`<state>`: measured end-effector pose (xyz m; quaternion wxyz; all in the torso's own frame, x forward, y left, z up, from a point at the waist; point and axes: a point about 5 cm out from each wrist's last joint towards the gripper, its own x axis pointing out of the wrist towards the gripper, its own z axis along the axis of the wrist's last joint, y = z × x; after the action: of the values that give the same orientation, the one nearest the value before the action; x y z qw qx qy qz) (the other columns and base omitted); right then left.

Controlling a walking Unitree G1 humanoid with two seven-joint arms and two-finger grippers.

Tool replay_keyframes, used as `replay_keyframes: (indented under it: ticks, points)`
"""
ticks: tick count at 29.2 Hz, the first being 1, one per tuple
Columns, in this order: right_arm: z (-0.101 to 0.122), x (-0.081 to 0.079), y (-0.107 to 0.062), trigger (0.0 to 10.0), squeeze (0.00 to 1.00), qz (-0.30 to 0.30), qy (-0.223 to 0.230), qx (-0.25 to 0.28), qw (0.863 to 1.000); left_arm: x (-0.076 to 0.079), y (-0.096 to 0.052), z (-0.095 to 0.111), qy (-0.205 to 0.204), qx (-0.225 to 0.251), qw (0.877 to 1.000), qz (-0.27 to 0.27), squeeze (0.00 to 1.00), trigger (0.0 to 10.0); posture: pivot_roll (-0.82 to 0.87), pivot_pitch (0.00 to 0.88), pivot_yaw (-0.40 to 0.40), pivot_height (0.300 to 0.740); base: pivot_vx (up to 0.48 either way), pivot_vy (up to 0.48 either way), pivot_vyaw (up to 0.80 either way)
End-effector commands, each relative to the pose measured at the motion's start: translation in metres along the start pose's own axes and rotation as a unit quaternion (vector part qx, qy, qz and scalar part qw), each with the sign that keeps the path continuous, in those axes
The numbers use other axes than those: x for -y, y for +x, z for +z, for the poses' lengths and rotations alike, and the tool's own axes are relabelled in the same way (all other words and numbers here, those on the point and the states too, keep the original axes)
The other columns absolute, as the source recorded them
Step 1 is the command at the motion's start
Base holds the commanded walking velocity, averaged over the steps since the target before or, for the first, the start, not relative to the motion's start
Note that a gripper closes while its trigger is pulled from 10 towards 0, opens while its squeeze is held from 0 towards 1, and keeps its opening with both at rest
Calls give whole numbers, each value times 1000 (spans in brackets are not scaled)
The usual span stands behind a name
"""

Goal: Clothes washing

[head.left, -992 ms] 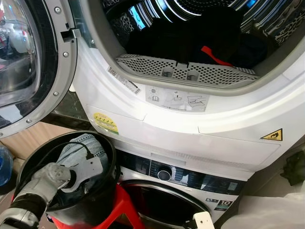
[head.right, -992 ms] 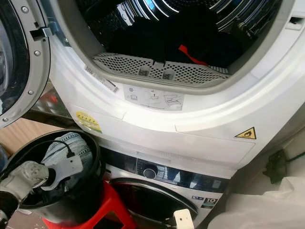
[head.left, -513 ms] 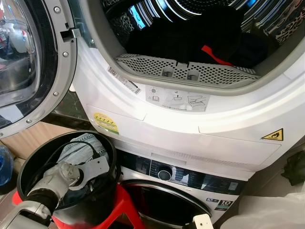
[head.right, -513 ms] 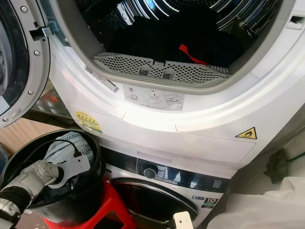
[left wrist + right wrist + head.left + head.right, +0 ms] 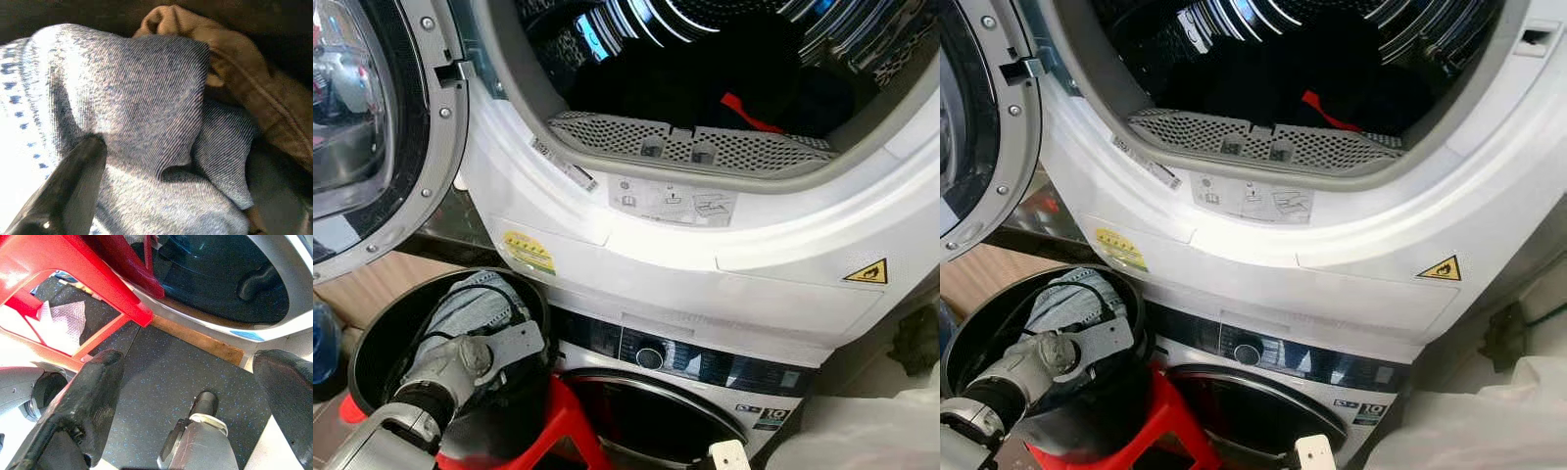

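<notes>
Two machines: a dryer (image 5: 705,245) is stacked on a washer (image 5: 685,392), door (image 5: 372,137) swung left.
Drum: dark clothes (image 5: 705,78) are held inside.
Bucket (image 5: 382,333): denim garment (image 5: 146,122) lies inside, near left, on a red stool (image 5: 558,431).
Left gripper (image 5: 83,166): lowered onto the denim; finger spread cannot be told.
Right gripper (image 5: 195,396): spread wide above the floor (image 5: 195,367).
</notes>
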<state>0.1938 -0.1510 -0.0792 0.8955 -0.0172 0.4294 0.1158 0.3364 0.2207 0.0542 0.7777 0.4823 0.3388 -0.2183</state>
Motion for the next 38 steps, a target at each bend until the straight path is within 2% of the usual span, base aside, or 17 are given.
replay_keyframes:
  ticks: [1, 2, 6, 15, 18, 21, 25, 29, 31, 33, 35, 38]
  points:
    - [-1, 0, 0, 10000, 0, -2, 4, 2, 1000, -5, -3, -30, 19, -84, 995, 41, 0, 10000, -81, 73, 61, 740, 0, 0, 0]
    - [-1, 0, 0, 10000, 0, -2, 4, 3, 1000, -8, -4, -33, 16, -92, 994, 57, 0, 10000, -80, 73, 60, 740, 0, 0, 0]
    - [0, 0, 0, 10000, 0, -2, 5, 3, 1000, -9, -4, -35, 22, -102, 993, 62, 0, 10000, -78, 72, 59, 740, 0, 0, 0]
    - [2, 1, 0, 10000, 0, -5, 6, 5, 1000, -23, -10, -40, 54, -114, 988, 88, 0, 10000, -66, 67, 60, 740, 0, 0, 0]
    - [2, 2, 0, 10000, 0, -6, 7, 6, 1000, -22, -9, -30, 40, -83, 993, 70, 0, 10000, -63, 64, 61, 740, 0, 0, 0]
    - [3, 3, 0, 10000, 0, -9, 8, 6, 1000, -11, -5, -12, 16, -21, 1000, 15, 0, 10000, -64, 59, 64, 740, 0, 0, 0]
    - [3, 3, 0, 10000, 0, -9, 9, 6, 1000, -2, -4, 3, -14, 29, 999, -16, 0, 10000, -59, 49, 65, 740, 0, 0, 0]
    - [2, 3, 0, 10000, 0, -10, 9, 5, 1000, 7, -5, 9, -37, 49, 997, -53, 0, 10000, -57, 46, 66, 740, 0, 0, 0]
    - [2, 4, 0, 10000, 0, -11, 11, 5, 1000, 1, -12, 8, -9, 43, 998, -47, 0, 10000, -54, 42, 69, 740, 0, 0, 0]
    - [3, 4, 0, 10000, 0, -12, 11, 6, 1000, -3, -16, 8, 1, 43, 998, -42, 0, 10000, -49, 40, 71, 740, 0, 0, 0]
    - [3, 6, 0, 10000, 0, -14, 13, 6, 1000, -2, -24, 13, 0, 54, 997, -52, 0, 10000, -44, 41, 74, 740, 0, 0, 0]
    - [5, 5, 0, 10000, 0, -14, 14, 7, 1000, 1, -32, 13, 20, 51, 997, -47, 0, 10000, -40, 45, 78, 740, 0, 0, 0]
